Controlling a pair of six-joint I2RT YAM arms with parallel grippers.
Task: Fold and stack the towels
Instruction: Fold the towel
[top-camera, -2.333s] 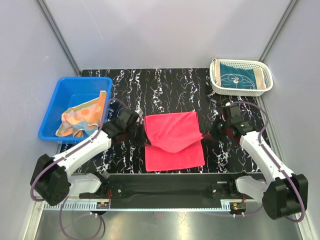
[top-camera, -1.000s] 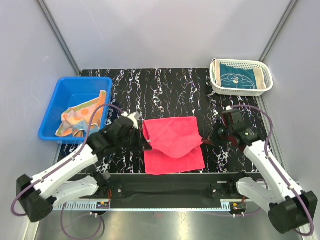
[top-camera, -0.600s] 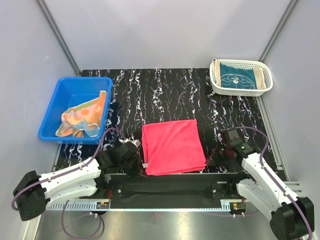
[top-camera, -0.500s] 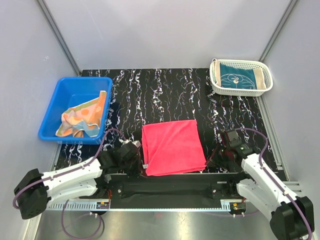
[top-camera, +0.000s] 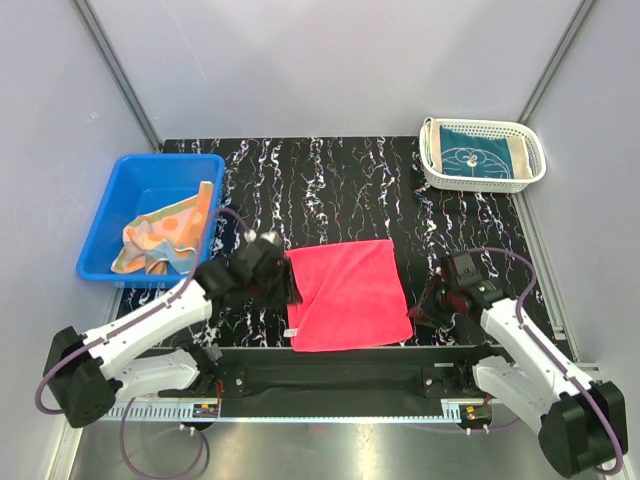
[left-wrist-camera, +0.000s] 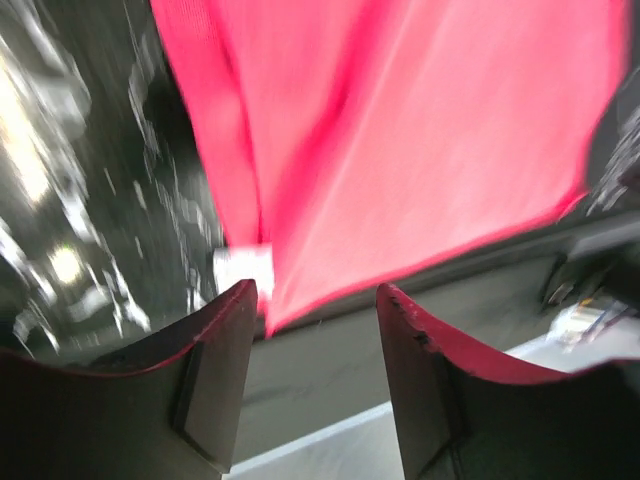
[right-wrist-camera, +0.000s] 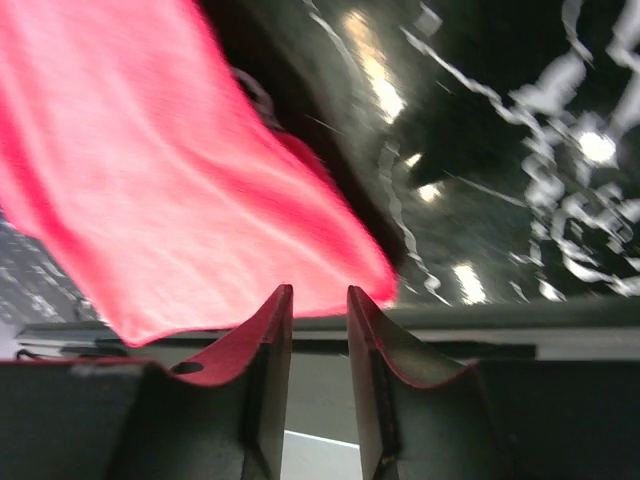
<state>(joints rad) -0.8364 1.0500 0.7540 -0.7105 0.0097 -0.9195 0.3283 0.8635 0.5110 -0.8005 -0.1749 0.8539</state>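
The pink-red towel lies folded flat on the black marbled table near its front edge. At the towel's left edge my left gripper stands open, with nothing between its fingers; the left wrist view has the towel just beyond the left gripper. My right gripper sits off the towel's right front corner. In the right wrist view it is open by a narrow gap, empty, the towel just ahead. A teal towel lies in the white basket. An orange-peach towel lies crumpled in the blue bin.
The white basket stands at the back right corner and the blue bin at the left edge. The metal rail with the arm bases runs just in front of the towel's front edge. Grey walls close in both sides.
Both grippers carried the towel's far edge to the front, laying it folded, then opened and let go. The left arm has since moved back up along the towel's left edge.
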